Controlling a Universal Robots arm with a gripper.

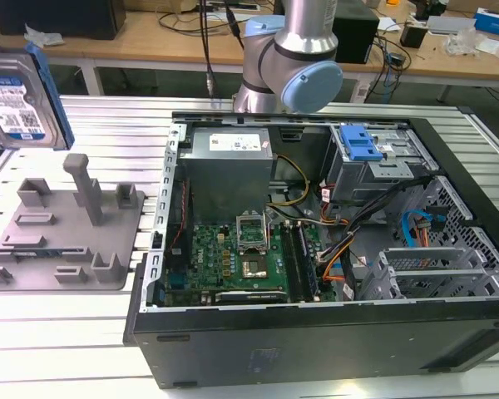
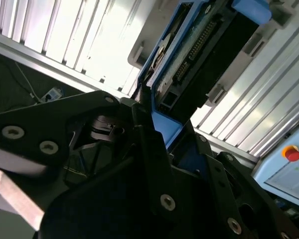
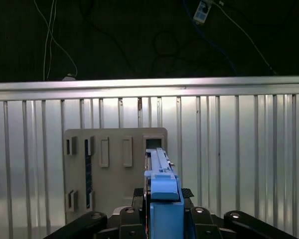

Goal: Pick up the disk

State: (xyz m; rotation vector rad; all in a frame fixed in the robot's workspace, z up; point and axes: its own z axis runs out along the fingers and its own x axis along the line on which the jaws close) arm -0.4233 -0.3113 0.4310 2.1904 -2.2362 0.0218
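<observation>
Disk: the disk [image 1: 21, 100] sits high at the exterior view's left edge, raised clear above the grey fixture [image 1: 62, 229], label face toward the camera, blue side rails along its edges.
Disk in the wrist views: in the second wrist view the disk [image 2: 199, 55] shows its connector edge and a blue rail; in the first wrist view the disk [image 3: 162, 191] is seen edge-on, upright, with the fixture [image 3: 114, 169] lying flat on the ribbed table beneath it.
Gripper: the gripper [image 2: 162, 122] has its black fingers [image 2: 144, 134] pinching the disk at the end by the blue rail, one finger on each broad face.
Stage: the pick looks done, as a judgement; the disk hangs apart from the fixture's posts.
Doing it well: a flat metal drive held at one end can swing or slip, so the clamp wants to stay firm and the carry level and steady, keeping well away from the upright post [image 1: 87, 187].
Risk: the blue plastic rail may flex under the grip.
Surroundings: an open computer case [image 1: 316, 241] with a silver power-supply box [image 1: 229, 150] stands beside the fixture on the slatted table [image 1: 108, 125]; the arm [image 1: 291, 58] rises behind the case.
</observation>
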